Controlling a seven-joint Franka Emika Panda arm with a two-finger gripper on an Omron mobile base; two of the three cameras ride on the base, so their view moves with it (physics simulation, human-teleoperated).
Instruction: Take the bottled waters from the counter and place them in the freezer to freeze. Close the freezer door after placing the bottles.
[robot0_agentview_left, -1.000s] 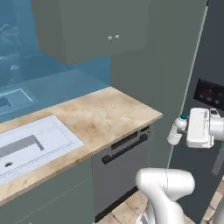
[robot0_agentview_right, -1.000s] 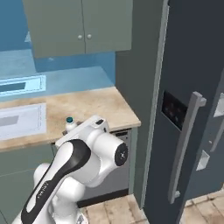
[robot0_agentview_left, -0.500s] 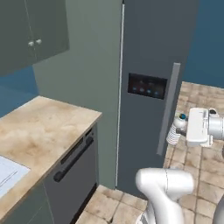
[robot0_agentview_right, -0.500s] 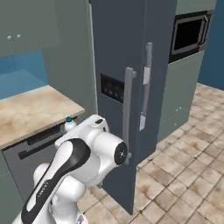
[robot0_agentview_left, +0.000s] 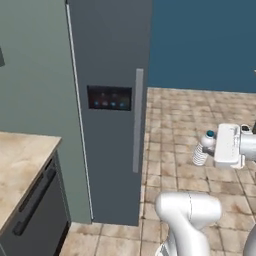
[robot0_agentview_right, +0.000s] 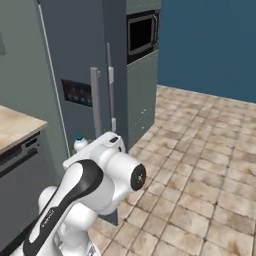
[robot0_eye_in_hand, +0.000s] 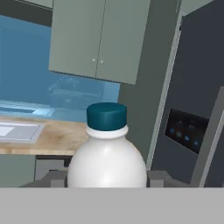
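- Gripper (robot0_agentview_left: 206, 148) clamped on one bottled water (robot0_agentview_left: 202, 149), held in the air right of the freezer door (robot0_agentview_left: 112, 100).
- Freezer door is open, handle (robot0_agentview_left: 136, 120) untouched.
- Counter (robot0_agentview_left: 17, 165) lies left of the door.

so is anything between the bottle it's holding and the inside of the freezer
Yes: the freezer door is open but in the way, handle untouched. The gripper is shut on the bottled water, out over the tiled floor.
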